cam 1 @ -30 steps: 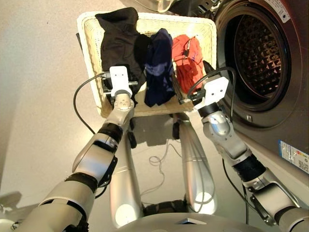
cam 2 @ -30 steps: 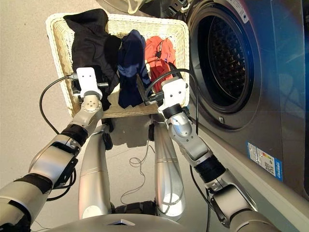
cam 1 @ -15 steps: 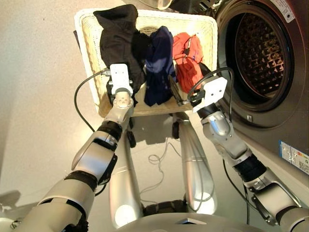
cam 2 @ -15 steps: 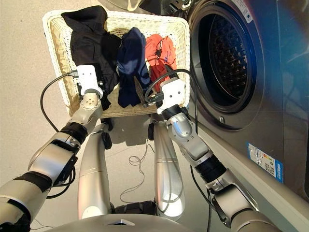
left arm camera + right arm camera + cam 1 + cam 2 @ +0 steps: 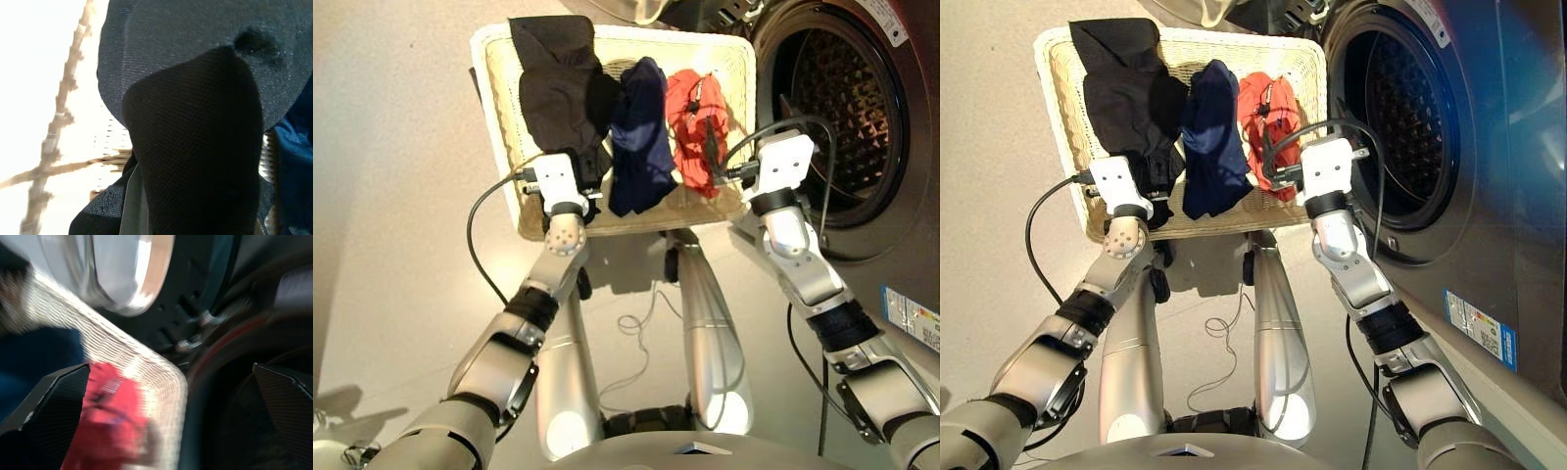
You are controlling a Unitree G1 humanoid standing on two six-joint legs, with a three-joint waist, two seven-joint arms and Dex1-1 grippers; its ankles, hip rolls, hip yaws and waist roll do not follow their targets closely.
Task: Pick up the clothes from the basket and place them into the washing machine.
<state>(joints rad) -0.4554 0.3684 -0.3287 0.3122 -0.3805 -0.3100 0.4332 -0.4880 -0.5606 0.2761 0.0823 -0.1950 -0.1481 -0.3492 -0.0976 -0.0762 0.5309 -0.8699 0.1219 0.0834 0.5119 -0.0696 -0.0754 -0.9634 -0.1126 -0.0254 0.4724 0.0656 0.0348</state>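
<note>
Open washing machine [image 5: 847, 117] mouth apparently unobstructed just beside the basket [image 5: 736, 73] rim.

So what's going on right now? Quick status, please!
Right tool open, empty, near orange-red garment. Left tool over black garment. All three clothes in basket.

basket [image 5: 502, 127]: cream woven wicker, rough, matt. black garment [image 5: 558, 83]: soft matt cloth, fine knit weave up close. navy garment [image 5: 638, 137]: soft matt cloth. orange-red garment [image 5: 693, 127]: thin crumpled cloth. washing machine [image 5: 891, 147]: dark grey brushed metal, slight sheen; drum [image 5: 837, 98] of perforated embossed metal. floor [image 5: 391, 225]: smooth, pale, matt.
</note>
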